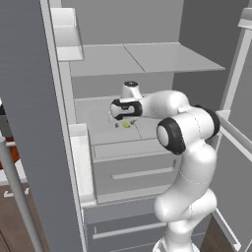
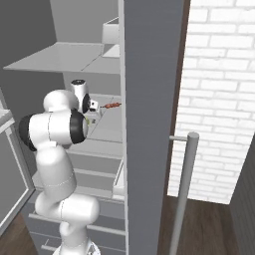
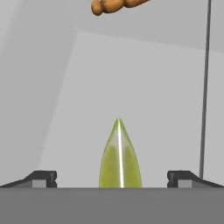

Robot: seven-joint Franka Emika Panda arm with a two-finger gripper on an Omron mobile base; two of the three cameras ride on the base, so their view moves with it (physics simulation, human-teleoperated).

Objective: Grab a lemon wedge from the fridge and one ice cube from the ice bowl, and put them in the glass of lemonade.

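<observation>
Fridge (image 1: 147, 59) shelf: lemon wedge (image 3: 120, 157) cut off between end effector (image 3: 112, 178) fingertips.

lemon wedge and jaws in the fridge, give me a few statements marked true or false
1. The lemon wedge lies on a pale grey fridge shelf. True.
2. The jaws of the gripper are shut on the wedge. False: they stand wide open, one finger tip on each side of it, with a gap to either one.
3. The fridge has its doors closed. False: the doors are open and the arm reaches inside over the shelf.
4. A brown lumpy item lies on the shelf beyond the wedge. True.
5. The wedge is bright red. False: it is yellow-green.
</observation>
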